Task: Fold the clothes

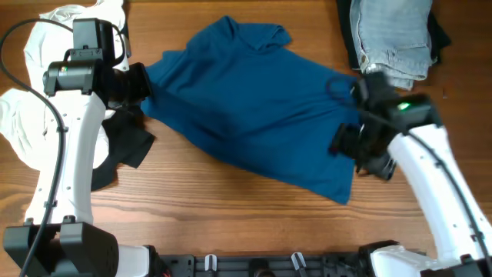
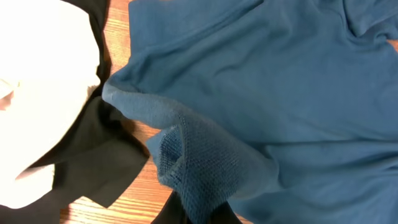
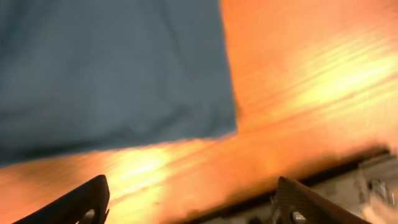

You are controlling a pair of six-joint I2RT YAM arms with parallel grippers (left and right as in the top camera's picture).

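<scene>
Your left pincer (image 1: 137,83) is pressed shut on one edge of the big dark-blue soft cloth shirt (image 1: 254,108), which lies spread on the brown wooden table (image 1: 231,219), its long way slanting toward your right arm. Your right pincer (image 3: 193,202) is spread wide, holding nothing. The shirt's loose corner lies just ahead of it, so I think that arm should reach. The top view shows most of the shirt; only the right wrist view shows bare wood between the fingers (image 3: 84,200).

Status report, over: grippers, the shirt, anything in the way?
Left gripper shut on blue shirt, at its edge. Right gripper open above table, by shirt's corner. Shirt spread out, unfolded. Black garment crowds the gripped side.
</scene>
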